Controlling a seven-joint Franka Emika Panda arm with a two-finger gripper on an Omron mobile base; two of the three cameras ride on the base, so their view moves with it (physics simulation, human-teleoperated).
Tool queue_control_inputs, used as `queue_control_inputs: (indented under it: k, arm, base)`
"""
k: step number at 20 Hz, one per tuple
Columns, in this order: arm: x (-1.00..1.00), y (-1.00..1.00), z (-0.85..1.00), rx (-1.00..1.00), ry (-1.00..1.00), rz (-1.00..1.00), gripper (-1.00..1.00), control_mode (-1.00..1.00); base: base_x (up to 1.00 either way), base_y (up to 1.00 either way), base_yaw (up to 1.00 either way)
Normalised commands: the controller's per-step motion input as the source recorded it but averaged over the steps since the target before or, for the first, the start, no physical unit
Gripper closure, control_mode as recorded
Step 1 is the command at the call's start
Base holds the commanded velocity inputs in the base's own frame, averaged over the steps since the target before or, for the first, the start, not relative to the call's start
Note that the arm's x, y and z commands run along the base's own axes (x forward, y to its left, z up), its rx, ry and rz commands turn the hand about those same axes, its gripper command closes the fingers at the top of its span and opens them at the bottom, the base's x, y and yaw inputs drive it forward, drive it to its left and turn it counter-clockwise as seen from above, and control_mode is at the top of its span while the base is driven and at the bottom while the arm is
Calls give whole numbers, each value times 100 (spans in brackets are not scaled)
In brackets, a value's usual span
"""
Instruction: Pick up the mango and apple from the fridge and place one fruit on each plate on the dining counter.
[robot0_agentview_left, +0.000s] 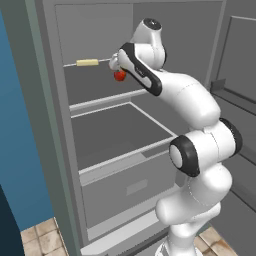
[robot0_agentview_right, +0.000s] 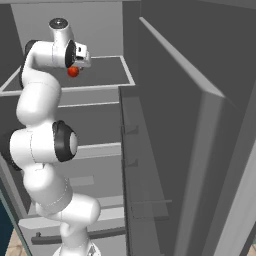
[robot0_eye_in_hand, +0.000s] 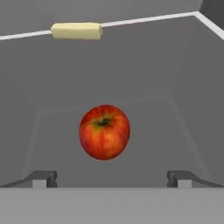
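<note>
Lying centred just ahead of the wide-open claw (robot0_eye_in_hand: 112, 178), the apple (robot0_eye_in_hand: 104, 131)

The apple (robot0_eye_in_hand: 104, 132) lies on an upper shelf (robot0_agentview_left: 100, 85) in the fridge (robot0_agentview_left: 55, 125). The stick (robot0_eye_in_hand: 76, 31) lies behind it, at the shelf's back edge.

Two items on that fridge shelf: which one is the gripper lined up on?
The red apple, centred between the open gripper's fingertips. The pale yellow stick lies farther off, at the shelf's white edge.

One apple (robot0_eye_in_hand: 104, 131), one pale yellow stick (robot0_eye_in_hand: 76, 31) (upper shelf), one fridge (robot0_agentview_left: 115, 135)
</note>
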Motion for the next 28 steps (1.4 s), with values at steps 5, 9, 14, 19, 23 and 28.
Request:
queue_control_inputs:
  k: [5,9,14,19,23,28]
  arm:
    - [24,28,-13,0,-25,0,-100,-100]
    - [14,2,-6,0,5,0,-100,-100]
    - [-8,-7,7,0,13,0,-100,-100]
    - [6,-16,-1,0,4,2,-100,-100]
    - [38,6,-3,0,0,1,-100,-100]
    - [67,17,-12,0,4,1,-100,-100]
  base:
    - [0,0,0]
    - [0,0,0]
    - [0,0,0]
    - [0,0,0]
    - [0,0,0]
    - [0,0,0]
